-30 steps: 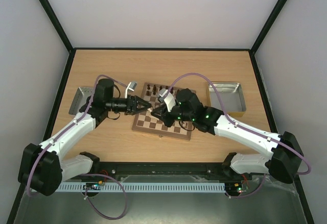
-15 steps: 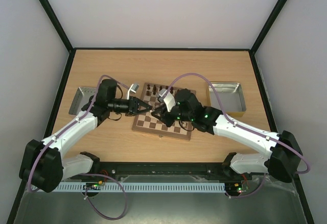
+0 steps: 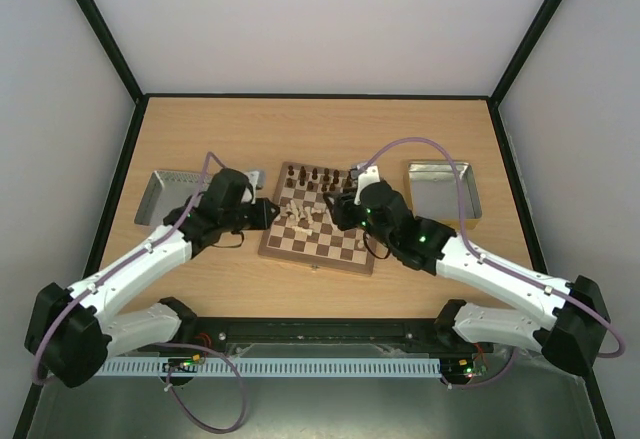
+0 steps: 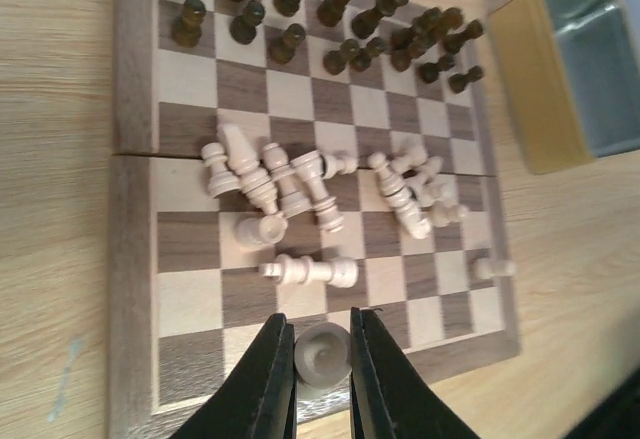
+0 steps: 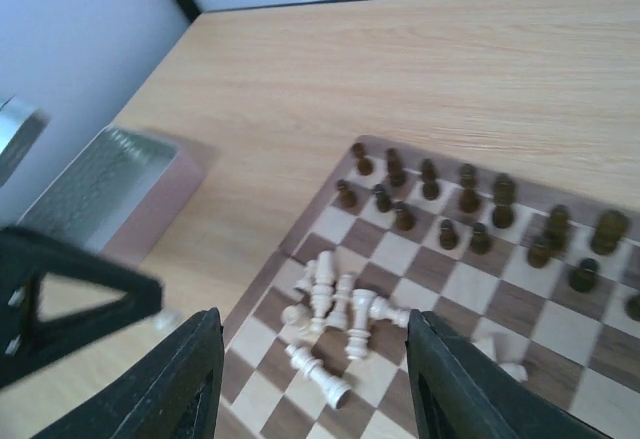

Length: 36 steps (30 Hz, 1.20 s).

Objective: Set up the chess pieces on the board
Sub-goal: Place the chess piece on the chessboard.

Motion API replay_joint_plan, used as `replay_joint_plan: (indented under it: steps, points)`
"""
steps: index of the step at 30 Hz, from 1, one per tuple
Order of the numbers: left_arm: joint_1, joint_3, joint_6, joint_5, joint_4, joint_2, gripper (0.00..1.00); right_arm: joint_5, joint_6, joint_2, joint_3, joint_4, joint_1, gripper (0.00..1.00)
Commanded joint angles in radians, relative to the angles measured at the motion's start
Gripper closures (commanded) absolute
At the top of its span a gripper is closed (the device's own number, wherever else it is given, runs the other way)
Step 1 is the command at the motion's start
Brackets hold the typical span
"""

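- Cream wood sits between the fingers of your left gripper (image 4: 322, 364): a single cream piece (image 4: 322, 352), seen end-on, so you cannot tell its kind. The jaws are drawn narrow against both its sides.
- You hold that piece over the edge row of the chessboard (image 4: 135, 259), just inside the mid-brown border. In the top view this is the board's left side.
- Beyond the claw, the fallen cream pieces (image 4: 280, 194) lie on their sides in two loose heaps on the middle squares. One more lies alone just ahead of the fingertips, and another sits near the opposite border.
- Your dark brown pieces (image 4: 300, 9) stand upright in the two rows at the far side of the board, well apart from the held piece.
- Your right gripper (image 5: 315, 379) hangs above the board with its jaws spread wide and nothing between them. The cream heap lies below and just ahead of it.
- One metal tray (image 3: 160, 194) rests on the table (image 3: 320, 129) to the left of the board. Another rests to the right.
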Motion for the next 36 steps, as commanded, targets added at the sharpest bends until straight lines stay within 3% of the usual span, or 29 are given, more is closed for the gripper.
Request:
replay_joint_plan:
  steps: [1,5,13,32,36]
  points:
    - [-0.123,-0.041,0.007,-0.374,-0.046,-0.024,0.90,0.234,0.193,-0.019,-0.041,0.025,0.003,0.51]
    - [-0.234,-0.086,-0.038,-0.539,-0.028,0.000,0.90,0.238,0.245,-0.007,-0.065,0.039,0.002,0.51]
    - [-0.263,-0.146,-0.065,-0.456,0.104,0.108,0.90,0.195,0.257,0.052,-0.056,0.043,0.002,0.51]
    - [-0.293,-0.222,-0.057,-0.498,0.184,0.158,0.85,0.183,0.264,0.086,-0.060,0.054,0.002,0.51]
    - [-0.298,-0.221,-0.059,-0.507,0.185,0.157,0.75,0.177,0.266,0.091,-0.055,0.052,0.002,0.51]
